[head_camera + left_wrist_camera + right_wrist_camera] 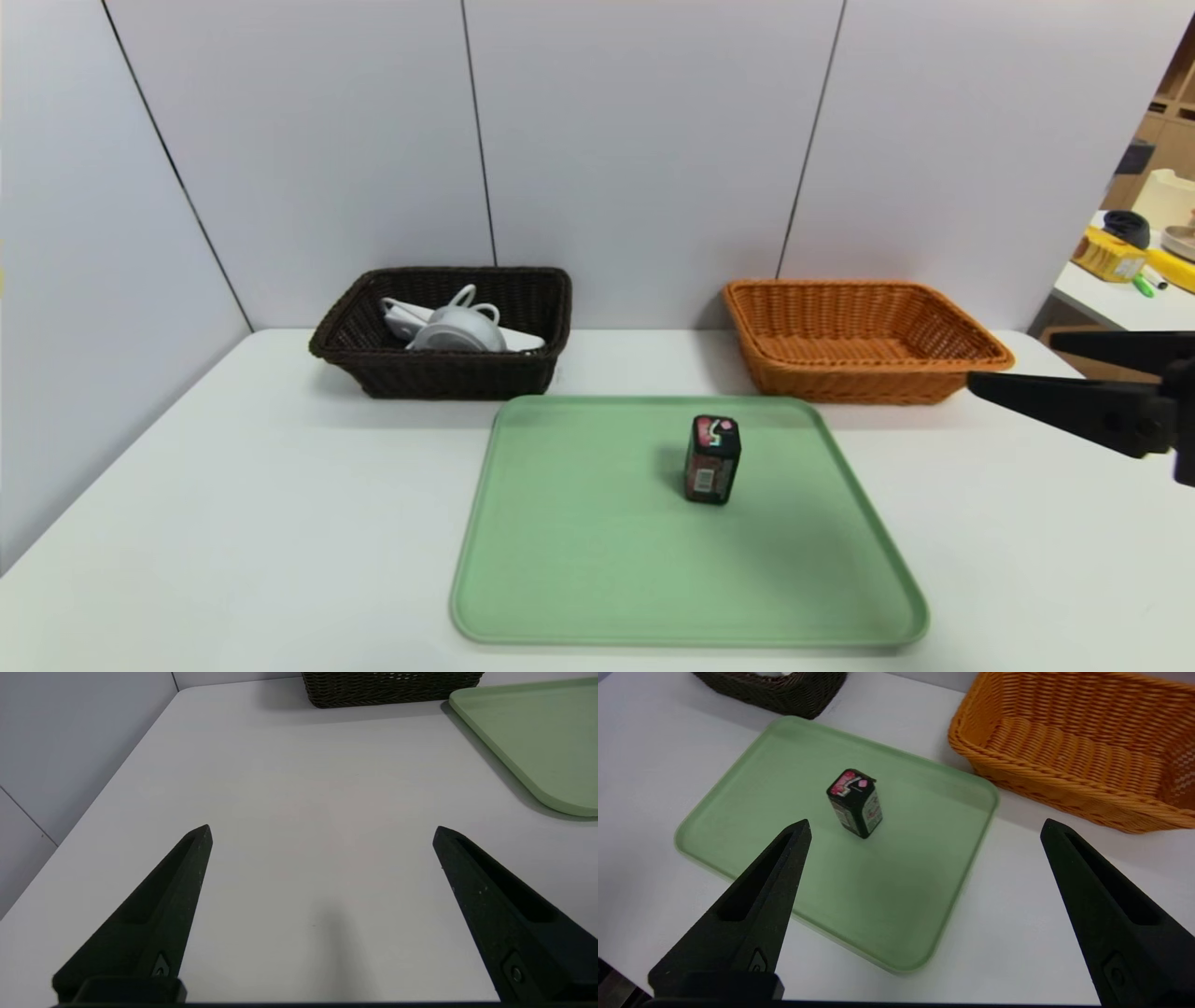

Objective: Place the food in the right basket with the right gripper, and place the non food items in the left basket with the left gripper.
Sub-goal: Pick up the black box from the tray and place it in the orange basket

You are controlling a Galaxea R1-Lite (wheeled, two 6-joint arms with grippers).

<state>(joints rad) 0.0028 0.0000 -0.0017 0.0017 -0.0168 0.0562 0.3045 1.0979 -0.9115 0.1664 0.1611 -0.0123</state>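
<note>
Found carton [712, 459] upright on green tray [579, 560], in far half, slightly right of middle; noted red and pink art on its top, white barcode patch on side facing robot. Observed right hand [927, 821] well apart from carton, raised over right side of counter [233, 523], near orange basket [859, 385]; fingers spread wide, holding nothing. Located orange basket beyond tray's far right corner, nothing visible inside. Located dark basket [457, 378] beyond tray's far left corner, well apart from orange basket; inside, saw white tub [459, 331] lying against power strip [523, 342], with loops of white cord [464, 296] rising behind tub. Recorded left hand [323, 827] above counter to left of tray, on near side of dark basket; fingers wide apart, nothing between. Behind both baskets, noted pale panelled wall [635, 168] with dark seams.
</note>
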